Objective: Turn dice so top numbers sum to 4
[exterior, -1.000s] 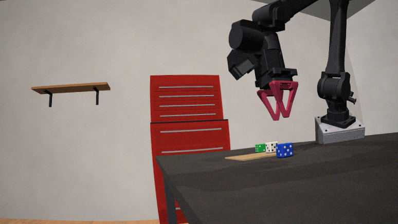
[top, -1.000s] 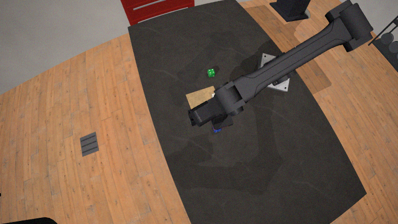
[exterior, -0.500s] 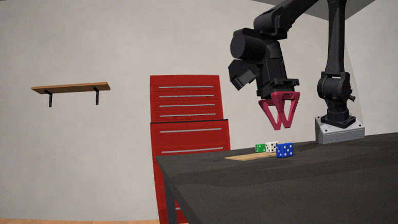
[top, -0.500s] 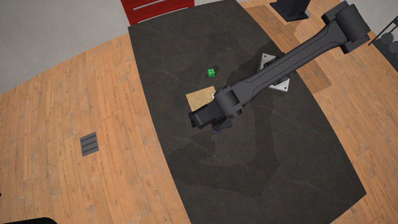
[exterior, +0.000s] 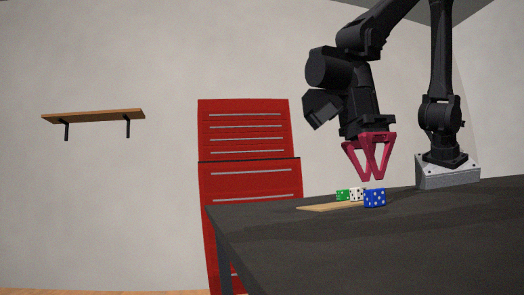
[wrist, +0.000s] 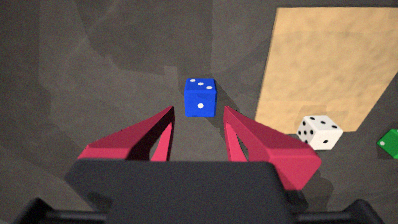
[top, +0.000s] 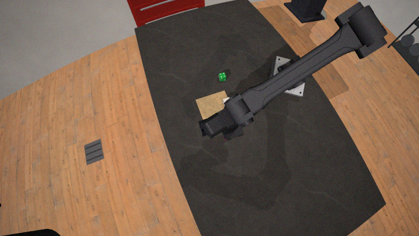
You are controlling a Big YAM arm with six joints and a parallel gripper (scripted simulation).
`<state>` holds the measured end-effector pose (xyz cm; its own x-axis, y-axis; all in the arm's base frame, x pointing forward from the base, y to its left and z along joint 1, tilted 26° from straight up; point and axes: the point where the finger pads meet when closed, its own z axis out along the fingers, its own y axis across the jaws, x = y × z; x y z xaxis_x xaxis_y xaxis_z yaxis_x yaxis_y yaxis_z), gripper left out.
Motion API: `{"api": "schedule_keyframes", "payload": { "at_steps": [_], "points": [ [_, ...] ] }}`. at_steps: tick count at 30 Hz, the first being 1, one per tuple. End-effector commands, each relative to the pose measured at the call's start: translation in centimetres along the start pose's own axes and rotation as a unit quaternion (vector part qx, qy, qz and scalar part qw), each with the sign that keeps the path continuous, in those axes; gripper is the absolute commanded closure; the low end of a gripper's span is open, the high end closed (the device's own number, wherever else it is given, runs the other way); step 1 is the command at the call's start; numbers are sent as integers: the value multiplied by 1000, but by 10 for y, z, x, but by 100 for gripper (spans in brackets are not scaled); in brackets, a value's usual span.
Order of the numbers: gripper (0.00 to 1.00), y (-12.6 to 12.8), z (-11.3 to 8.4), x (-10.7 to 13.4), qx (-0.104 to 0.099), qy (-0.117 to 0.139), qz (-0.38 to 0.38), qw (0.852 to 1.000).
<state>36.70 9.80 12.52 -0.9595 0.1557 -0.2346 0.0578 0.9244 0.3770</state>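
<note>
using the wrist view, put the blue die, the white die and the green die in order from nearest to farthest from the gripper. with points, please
1. Blue die [exterior: 374, 197] [wrist: 200, 98]: just ahead of the gripper [exterior: 371, 179] [wrist: 199, 112], between the fingertips' lines.
2. White die [exterior: 355, 194] [wrist: 320, 133]: to the right, by the mat's edge.
3. Green die [top: 222, 76] [exterior: 342, 195] [wrist: 389, 143]: farthest right, cut by the frame.
</note>
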Motion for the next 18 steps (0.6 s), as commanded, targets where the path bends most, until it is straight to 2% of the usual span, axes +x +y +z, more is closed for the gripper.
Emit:
{"api": "schedule_keyframes", "payload": {
  "at_steps": [1, 5, 18],
  "points": [
    [55, 2, 1, -2, -1, -7, -3, 1000],
    [55, -1, 6, -1, 1, -3, 3, 1000],
    [55, 1, 4, -1, 0, -5, 0, 1000]
  ]
}}
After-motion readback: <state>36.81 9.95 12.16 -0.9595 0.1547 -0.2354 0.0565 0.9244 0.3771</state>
